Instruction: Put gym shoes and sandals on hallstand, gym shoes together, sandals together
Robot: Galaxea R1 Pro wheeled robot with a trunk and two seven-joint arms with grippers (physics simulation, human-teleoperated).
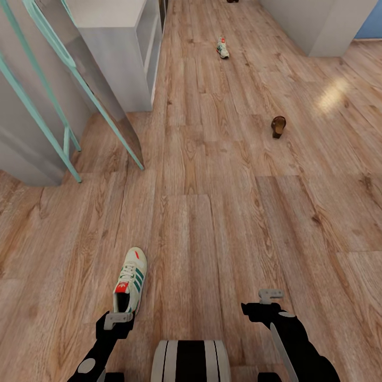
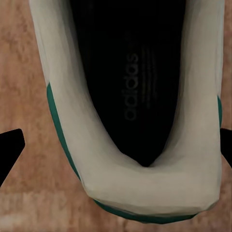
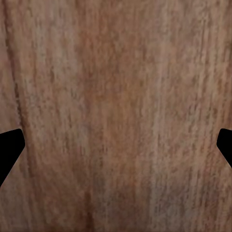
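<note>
Left gripper (image 2: pixel 116 145): wide open, empty, straddling the near sneaker's (image 1: pixel 130 279) heel.
Grasp tip: lower squarely, pinch the heel walls.
Right gripper (image 3: pixel 116 145): open, empty, above floor (image 1: pixel 212 223).
Farther: sandal (image 1: pixel 278 126), second sneaker (image 1: pixel 223 48).

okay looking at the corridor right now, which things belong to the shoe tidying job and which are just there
Part of the job:
- near gym shoe, heel under the left gripper
- far gym shoe
- brown sandal

Just there:
- corridor floor
- leaning mirror with teal frame
- white cabinet
- right gripper, open over bare planks
</note>
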